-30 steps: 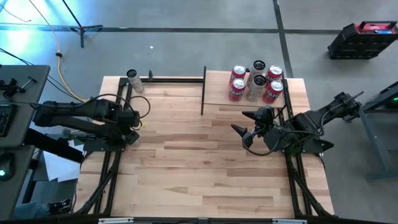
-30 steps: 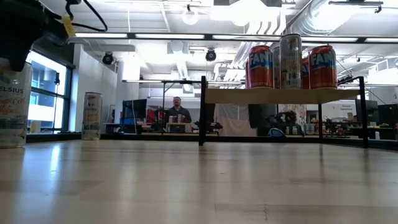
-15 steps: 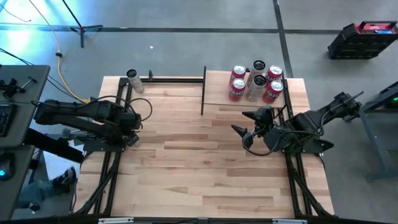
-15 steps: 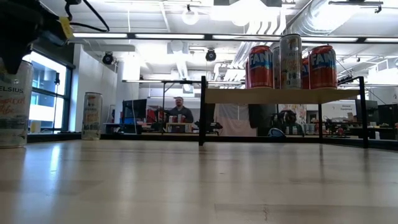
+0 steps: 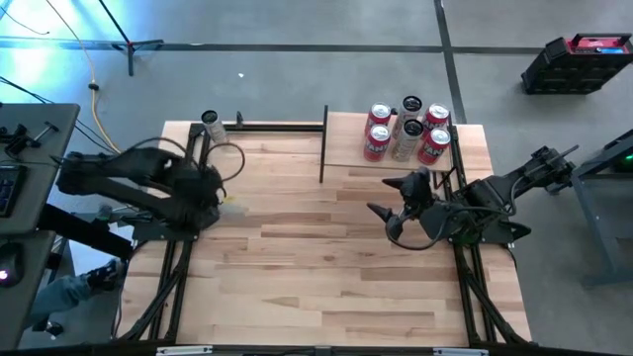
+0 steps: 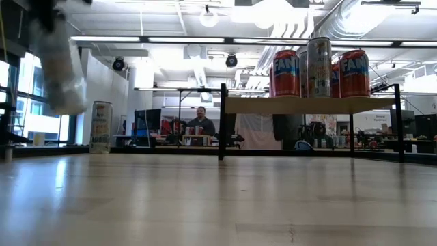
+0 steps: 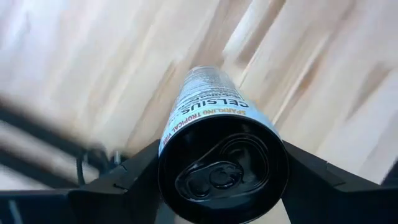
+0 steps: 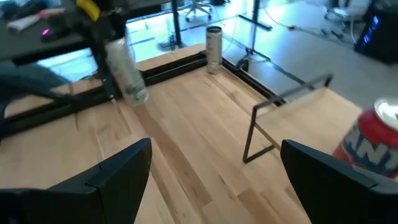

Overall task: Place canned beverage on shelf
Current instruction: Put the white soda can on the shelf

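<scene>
— Where is everything on the table [image 5: 326, 257]?
— The shelf [image 5: 346, 148] sits at the far right corner, six cans [image 5: 406, 131] on it. One can [image 5: 213, 127] stands at the far left corner.
— And the arms?
— The left gripper [image 5: 220, 201] lifts a can [image 6: 61, 68] near the left edge; the right gripper [image 5: 391, 198] waits before the shelf.

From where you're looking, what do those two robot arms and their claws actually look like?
Both arms are black and jointed, built from slim segments. The left arm has a thin black cable looping over it and a small yellow tag near its wrist. The right arm ends in the right gripper, two pointed black fingers. Seen close, the left gripper has flat, angular matte black fingers.
</scene>
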`<action>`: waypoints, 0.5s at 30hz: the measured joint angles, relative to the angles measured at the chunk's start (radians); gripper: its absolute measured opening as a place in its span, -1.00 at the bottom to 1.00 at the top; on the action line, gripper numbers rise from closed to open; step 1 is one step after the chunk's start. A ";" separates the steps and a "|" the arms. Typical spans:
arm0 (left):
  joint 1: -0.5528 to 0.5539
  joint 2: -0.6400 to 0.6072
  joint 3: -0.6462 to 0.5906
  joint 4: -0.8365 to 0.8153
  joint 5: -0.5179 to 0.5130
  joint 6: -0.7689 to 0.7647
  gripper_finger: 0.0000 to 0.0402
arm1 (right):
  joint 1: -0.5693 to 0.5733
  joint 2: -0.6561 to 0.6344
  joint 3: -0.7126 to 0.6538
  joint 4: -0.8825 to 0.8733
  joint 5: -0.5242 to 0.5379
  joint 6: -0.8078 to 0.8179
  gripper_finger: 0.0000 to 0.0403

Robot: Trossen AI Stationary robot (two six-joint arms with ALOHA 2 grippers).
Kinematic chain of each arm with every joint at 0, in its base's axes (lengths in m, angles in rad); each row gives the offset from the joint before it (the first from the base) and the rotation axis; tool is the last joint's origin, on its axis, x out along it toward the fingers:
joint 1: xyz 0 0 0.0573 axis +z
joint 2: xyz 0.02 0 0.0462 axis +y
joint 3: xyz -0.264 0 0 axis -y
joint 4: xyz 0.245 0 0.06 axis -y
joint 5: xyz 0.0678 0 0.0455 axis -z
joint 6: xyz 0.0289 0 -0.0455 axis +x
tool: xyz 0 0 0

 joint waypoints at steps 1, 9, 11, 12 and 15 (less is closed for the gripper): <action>-0.003 0.013 0.039 0.010 -0.009 0.026 0.19 | 0.000 0.000 0.000 0.012 -0.006 -0.035 0.69; -0.007 0.264 0.277 0.052 -0.008 0.222 0.19 | 0.000 0.051 0.000 0.104 -0.073 -0.240 0.69; -0.007 0.350 0.323 0.079 -0.010 0.280 0.19 | 0.000 0.072 0.000 0.113 -0.087 -0.264 0.69; -0.004 0.393 0.348 0.099 -0.015 0.308 0.19 | 0.000 0.081 0.000 0.113 -0.097 -0.271 0.69; 0.009 0.526 0.435 0.117 -0.030 0.369 0.19 | 0.000 0.101 0.000 0.109 -0.119 -0.273 0.69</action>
